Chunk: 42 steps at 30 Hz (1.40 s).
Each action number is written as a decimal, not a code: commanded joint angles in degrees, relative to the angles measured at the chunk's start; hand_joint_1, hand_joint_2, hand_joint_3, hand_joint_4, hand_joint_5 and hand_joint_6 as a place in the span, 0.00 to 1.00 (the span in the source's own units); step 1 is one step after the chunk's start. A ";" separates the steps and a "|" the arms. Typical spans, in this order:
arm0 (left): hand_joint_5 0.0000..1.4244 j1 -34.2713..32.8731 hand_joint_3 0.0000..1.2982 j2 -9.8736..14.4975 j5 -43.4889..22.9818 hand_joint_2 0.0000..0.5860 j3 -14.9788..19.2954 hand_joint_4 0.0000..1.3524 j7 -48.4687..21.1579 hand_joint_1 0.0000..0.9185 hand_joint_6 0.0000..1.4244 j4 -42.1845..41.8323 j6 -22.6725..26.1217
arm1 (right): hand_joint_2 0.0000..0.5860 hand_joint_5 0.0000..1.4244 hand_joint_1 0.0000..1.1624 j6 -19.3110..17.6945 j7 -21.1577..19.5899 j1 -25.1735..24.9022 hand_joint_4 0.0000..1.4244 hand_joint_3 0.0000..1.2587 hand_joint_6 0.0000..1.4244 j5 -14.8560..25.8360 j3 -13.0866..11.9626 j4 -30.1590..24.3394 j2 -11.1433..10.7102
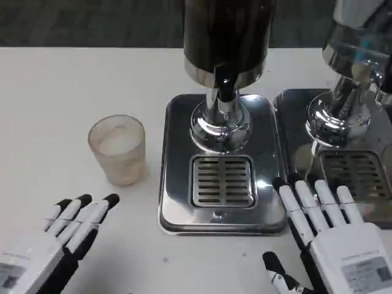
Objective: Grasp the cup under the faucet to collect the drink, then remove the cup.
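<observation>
Task barely begun, by the look of it. The clear ribbed plastic cup (117, 149) stands on the white counter (49, 92), ungrasped, at about 9 o'clock from the shiny steel drip tray with the slotted grate (177, 184), just beside the tray's left edge but apart from it. The dark cylindrical drink dispenser on a chrome pedestal (223, 37) rises from the tray's far half, its black faucet (225, 89) hanging over the pedestal above the grate; nothing sits under it. The cup is upright, long axis vertical, mouth opening up toward the camera; whether the pale patch inside is liquid or only the bottom, cannot tell. The left hand (64, 236) lies at roughly 7 o'clock from the cup, near but not touching, fingers (92, 214) apart and pointing toward 1 o'clock, holding nothing. The right hand (331, 233) rests at 5 o'clock from the grate, fingers side by side and extended toward 12 o'clock, tips over the tray's right rim; it holds nothing. A second chrome dispenser and tray (343, 116) stand at 3 o'clock. Left to do, as judged: grasp the cup, carry it onto the grate under the faucet, collect the drink, take it away.
</observation>
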 commanded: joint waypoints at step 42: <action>0.00 -14.50 0.00 -1.34 -17.10 0.05 -0.37 0.00 5.17 0.00 0.00 19.10 -5.71 | 0.77 0.00 0.18 -1.92 0.70 -1.51 0.00 0.00 0.00 9.15 0.50 -0.53 0.55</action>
